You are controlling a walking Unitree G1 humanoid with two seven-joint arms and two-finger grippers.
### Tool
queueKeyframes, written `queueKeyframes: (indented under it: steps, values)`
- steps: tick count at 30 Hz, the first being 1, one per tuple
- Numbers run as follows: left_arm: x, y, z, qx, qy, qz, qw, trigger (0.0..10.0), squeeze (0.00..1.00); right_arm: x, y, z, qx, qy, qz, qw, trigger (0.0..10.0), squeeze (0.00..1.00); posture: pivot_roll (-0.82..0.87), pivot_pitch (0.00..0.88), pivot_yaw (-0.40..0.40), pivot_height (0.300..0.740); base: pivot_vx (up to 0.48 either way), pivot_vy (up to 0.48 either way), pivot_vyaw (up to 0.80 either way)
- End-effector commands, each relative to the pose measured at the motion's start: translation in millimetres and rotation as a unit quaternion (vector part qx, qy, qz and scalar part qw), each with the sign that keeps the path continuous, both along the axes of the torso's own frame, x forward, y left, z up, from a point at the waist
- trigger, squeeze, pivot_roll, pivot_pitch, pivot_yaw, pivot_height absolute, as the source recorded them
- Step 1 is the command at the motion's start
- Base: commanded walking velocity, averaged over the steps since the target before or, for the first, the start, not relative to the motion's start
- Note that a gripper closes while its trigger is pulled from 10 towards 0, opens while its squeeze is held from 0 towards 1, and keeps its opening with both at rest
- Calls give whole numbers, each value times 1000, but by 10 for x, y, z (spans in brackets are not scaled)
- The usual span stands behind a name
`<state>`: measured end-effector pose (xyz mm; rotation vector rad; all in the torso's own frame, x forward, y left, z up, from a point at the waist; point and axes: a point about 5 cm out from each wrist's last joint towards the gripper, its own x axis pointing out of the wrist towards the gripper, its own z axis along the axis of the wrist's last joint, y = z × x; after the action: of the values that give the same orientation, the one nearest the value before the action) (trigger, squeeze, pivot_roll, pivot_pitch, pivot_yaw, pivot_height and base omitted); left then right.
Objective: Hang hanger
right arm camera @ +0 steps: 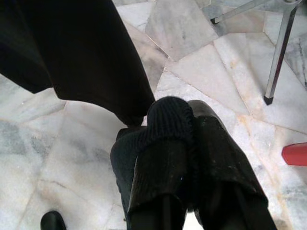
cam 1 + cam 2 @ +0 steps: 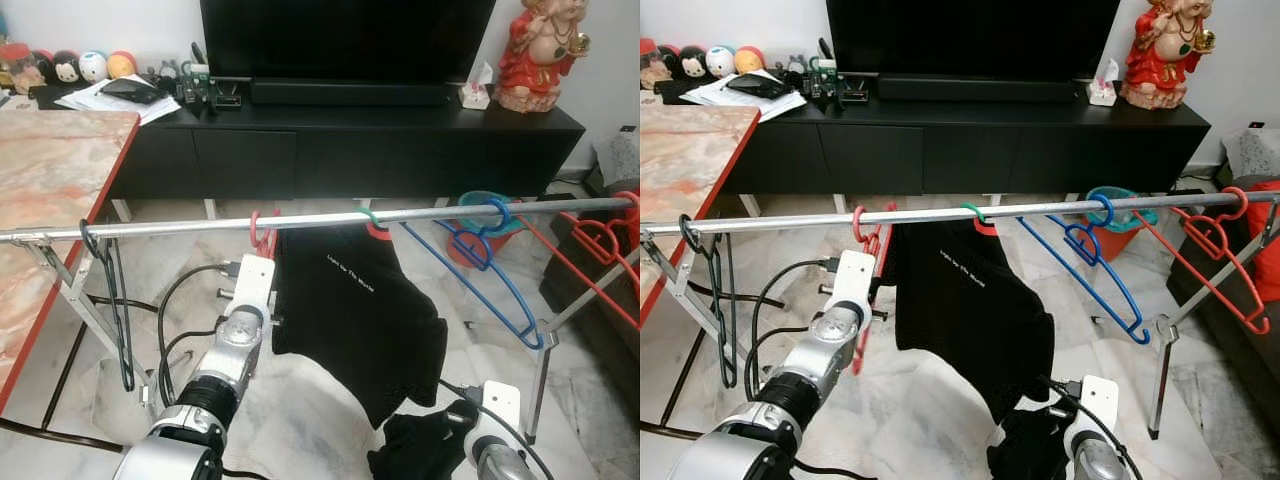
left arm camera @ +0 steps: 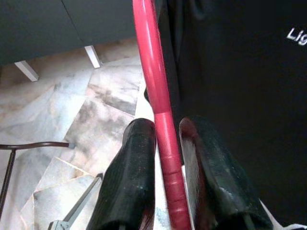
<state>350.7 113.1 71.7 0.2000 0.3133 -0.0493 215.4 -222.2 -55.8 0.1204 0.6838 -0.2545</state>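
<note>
Jaws, left gripper (image 3: 169, 167): narrowly parted and closed against a red hanger (image 3: 154, 91), one black finger on each side of its bar, the fingers (image 3: 132, 182) touching the plastic. Jaws, right gripper (image 1: 189, 143): pressed together on a fold of black ribbed cloth (image 1: 168, 122), which bulges out over the fingertips. Left arm (image 2: 225, 365): silver, raised forward and upward from the lower left, its wrist just below the rail, cables looping beside it. Right arm (image 2: 490, 435): low at the lower right, near the marble floor (image 2: 320, 420), holding the dark cloth beneath the hem of the shirt. Red hanger: hook over the metal rail (image 2: 180, 228), body hanging down beside the left edge of a black shirt (image 2: 350, 310). Black shirt: hung from the rail on a green-hooked hanger (image 2: 368, 217), small white lettering on the chest, lower hem slanting down toward the right gripper. Other items on the rail: black hanger (image 2: 110, 290) at far left, blue hanger (image 2: 480, 270) right of the shirt, further red hangers (image 2: 600, 250) at far right. Behind: black cabinet (image 2: 340, 140) with a television (image 2: 345, 40) and a red figurine (image 2: 540, 50).
</note>
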Motion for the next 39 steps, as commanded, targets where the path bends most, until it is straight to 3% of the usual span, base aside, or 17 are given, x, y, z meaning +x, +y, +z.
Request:
queueKeyframes:
  steps: [1,15,16,17,22,23,25,39]
  values:
    - [41,-38,47,4,-4,-4,1000,10000,0,32,-49,32,-4,-6,-2,1000,10000,0,-17,0,-93,740,0,0,0]
    - [132,-80,163,-6,-22,10,1000,10000,0,23,-67,32,-5,-5,-2,1000,10000,0,-24,0,-96,740,0,0,0]
    - [133,-83,161,-6,-21,10,1000,9216,0,23,-66,31,-5,-5,-2,1000,10000,0,-26,0,-96,740,0,0,0]
    - [132,-90,155,-6,-20,10,1000,9608,0,22,-67,31,-5,-5,-2,1000,10000,0,-27,0,-96,740,0,0,0]
    - [127,-107,135,-4,-16,7,1000,9490,0,23,-65,31,-5,-5,-1,1000,10000,0,-28,0,-98,740,0,0,0]
    - [126,-109,131,-4,-16,7,1000,9137,0,23,-64,31,-5,-5,0,1000,10000,0,-28,0,-98,740,0,0,0]
    - [126,-107,124,-3,-15,9,1000,0,0,25,-65,32,-5,-5,0,1000,10000,0,-30,0,-99,740,0,0,0]
    - [122,-103,111,-5,-16,18,1000,0,0,31,-71,37,-6,-5,1,1000,10000,0,-32,0,-102,740,0,0,0]
